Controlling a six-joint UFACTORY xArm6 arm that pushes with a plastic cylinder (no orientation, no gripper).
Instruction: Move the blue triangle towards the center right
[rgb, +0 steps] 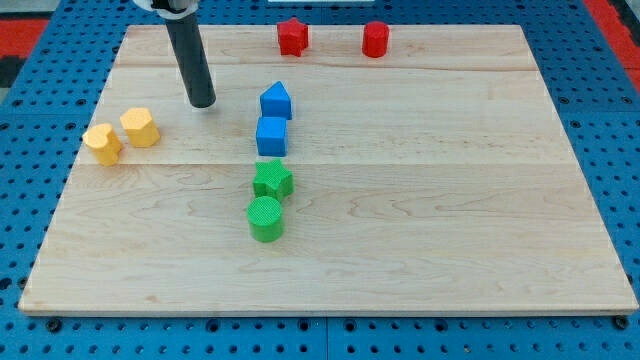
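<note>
The blue triangle (276, 101) sits on the wooden board (450, 200), left of the middle and towards the view's top. A blue cube (271, 136) lies just below it, almost touching. My tip (202, 102) rests on the board to the left of the blue triangle, about a block's width and a half away, at the same height in the view. The rod rises from it towards the view's top left.
A green star-shaped block (272, 181) and a green cylinder (266, 219) lie below the blue cube. Two yellow blocks (103, 143) (140, 127) sit at the left. A red star (292, 37) and a red cylinder (375, 40) sit near the top edge.
</note>
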